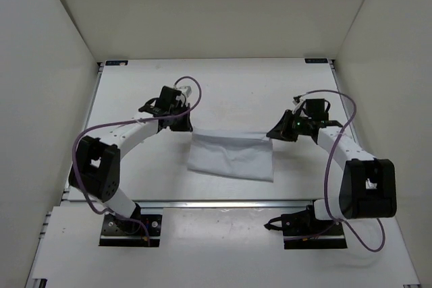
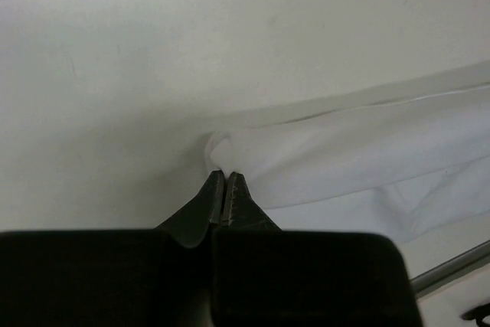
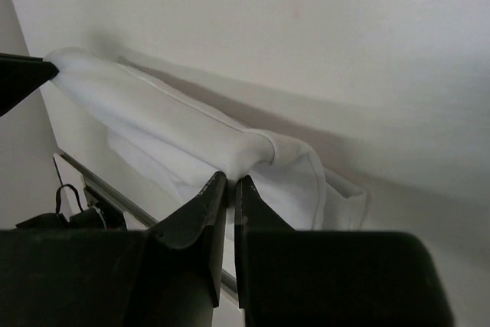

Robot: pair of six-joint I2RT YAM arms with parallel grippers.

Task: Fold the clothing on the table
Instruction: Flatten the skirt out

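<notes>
A small, thin, plain white fabric garment (image 1: 233, 156) sits in the middle of the large flat white tabletop (image 1: 236, 82), somewhat closer to the near edge than to the far one. It is stretched crosswise between the two arms. The left gripper (image 1: 183, 126) has its jaws closed on the garment's far-left corner; in the left wrist view the dark tips (image 2: 224, 183) meet with a small bunch of fabric (image 2: 360, 151) pinched between them. The right gripper (image 1: 273, 134) has its jaws closed on the far-right corner, and the right wrist view shows its tips (image 3: 232, 187) clamping a gathered fold of the cloth (image 3: 153, 112).

The far edge of the garment runs as a soft, rolled ridge from one grip to the other and casts a shadow on the tabletop behind it. The rest of the fabric spreads from that ridge toward the near edge in loose, wrinkled layers, stopping short of the thin metal rim (image 3: 115, 193).
</notes>
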